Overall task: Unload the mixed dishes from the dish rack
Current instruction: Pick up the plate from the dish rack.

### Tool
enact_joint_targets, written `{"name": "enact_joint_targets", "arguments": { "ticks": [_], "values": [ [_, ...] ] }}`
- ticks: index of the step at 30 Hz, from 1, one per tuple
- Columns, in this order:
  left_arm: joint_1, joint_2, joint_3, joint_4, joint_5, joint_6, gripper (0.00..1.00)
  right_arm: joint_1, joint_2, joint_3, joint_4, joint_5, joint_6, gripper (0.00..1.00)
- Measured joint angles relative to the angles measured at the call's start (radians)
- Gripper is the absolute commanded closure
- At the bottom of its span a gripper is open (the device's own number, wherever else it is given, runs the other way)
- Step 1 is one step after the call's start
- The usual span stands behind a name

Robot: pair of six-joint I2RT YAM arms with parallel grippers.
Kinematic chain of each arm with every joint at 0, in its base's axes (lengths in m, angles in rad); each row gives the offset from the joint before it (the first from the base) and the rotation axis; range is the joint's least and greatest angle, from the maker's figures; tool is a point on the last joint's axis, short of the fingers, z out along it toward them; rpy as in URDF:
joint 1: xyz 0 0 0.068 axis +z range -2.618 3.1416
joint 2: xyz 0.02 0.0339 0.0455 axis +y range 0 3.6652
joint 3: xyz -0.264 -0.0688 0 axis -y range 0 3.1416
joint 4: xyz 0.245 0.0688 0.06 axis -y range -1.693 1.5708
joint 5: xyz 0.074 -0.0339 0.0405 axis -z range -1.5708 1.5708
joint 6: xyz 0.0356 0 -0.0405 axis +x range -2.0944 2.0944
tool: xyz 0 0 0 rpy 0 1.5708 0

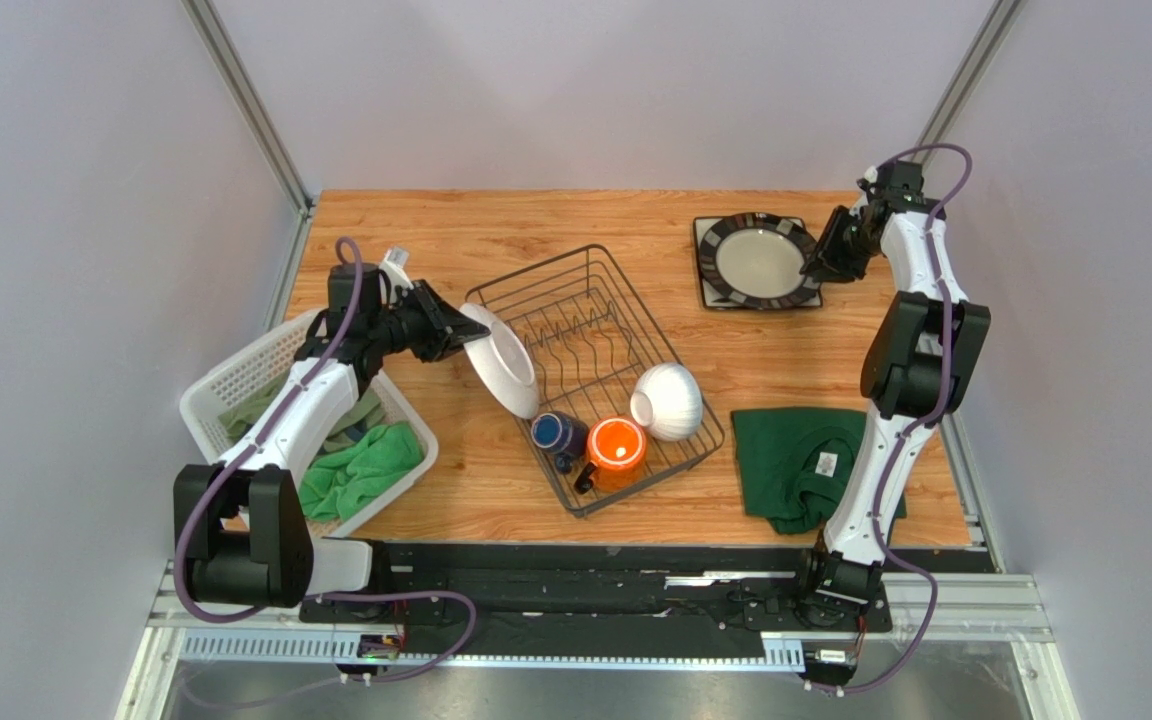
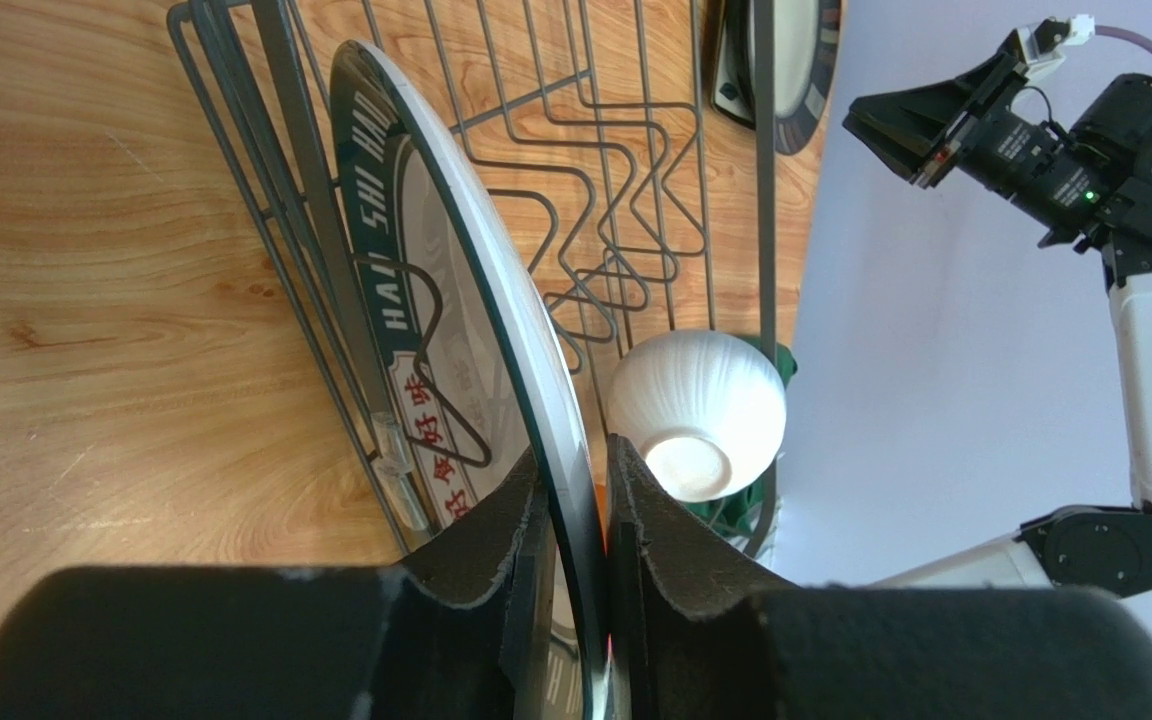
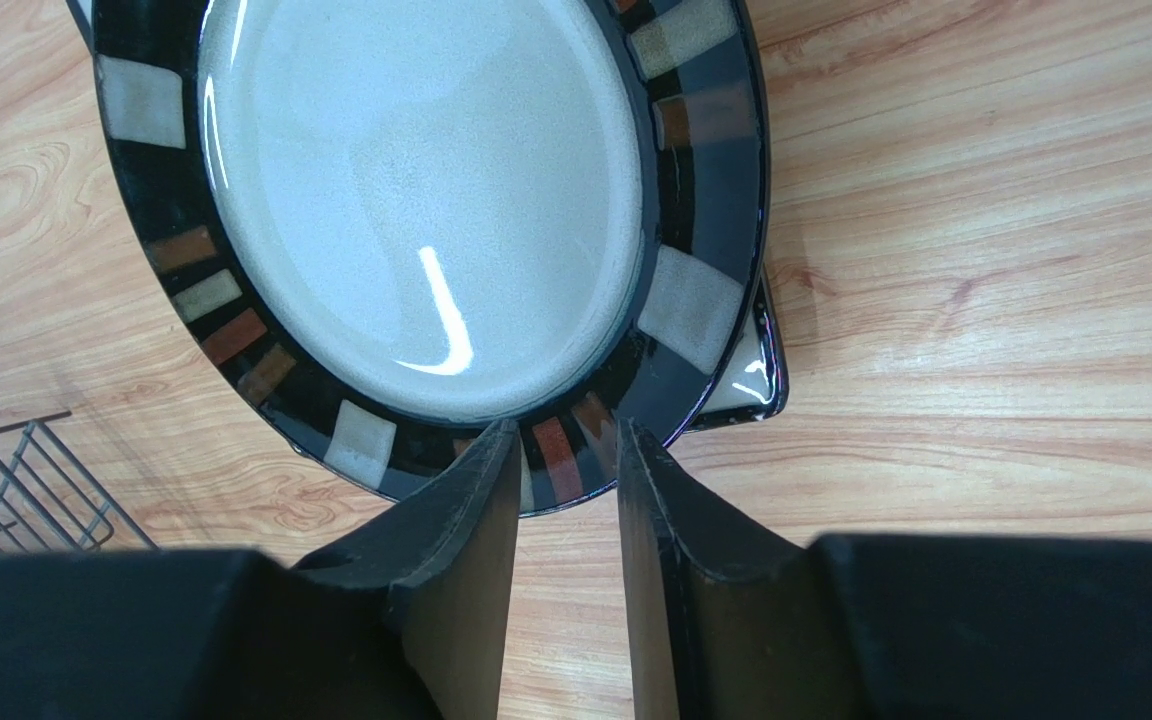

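The black wire dish rack [image 1: 597, 323] lies mid-table. A round white plate with a dark-green lettered rim [image 1: 500, 368] stands on edge at its left side, and my left gripper [image 1: 465, 327] is shut on the rim [image 2: 447, 300], one finger on each face. A white ribbed bowl [image 1: 668, 399], an orange mug [image 1: 615, 444] and a dark blue mug [image 1: 554, 435] sit at the rack's near end. My right gripper [image 3: 567, 435] hangs open and empty over the near rim of a dark-rimmed round plate [image 3: 417, 195] at the back right.
A square plate's corner [image 3: 748, 368] shows under the dark-rimmed plate. A green cloth [image 1: 800, 458] lies on the wood near the right arm. A white slotted basket [image 1: 237, 393] holding another green cloth [image 1: 364, 465] stands at the left edge.
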Motion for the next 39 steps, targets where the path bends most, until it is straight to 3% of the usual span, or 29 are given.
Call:
{"name": "enact_joint_targets", "arguments": {
  "ticks": [28, 39],
  "values": [
    [-0.003, -0.174, -0.098, 0.066, 0.008, -0.142, 1.00, 0.000, -0.039, -0.053, -0.002, 0.012, -0.011, 0.71],
    [-0.002, -0.256, -0.098, 0.047, 0.019, -0.147, 1.00, 0.000, -0.100, -0.060, -0.018, 0.013, -0.030, 0.62]
  ]
}}
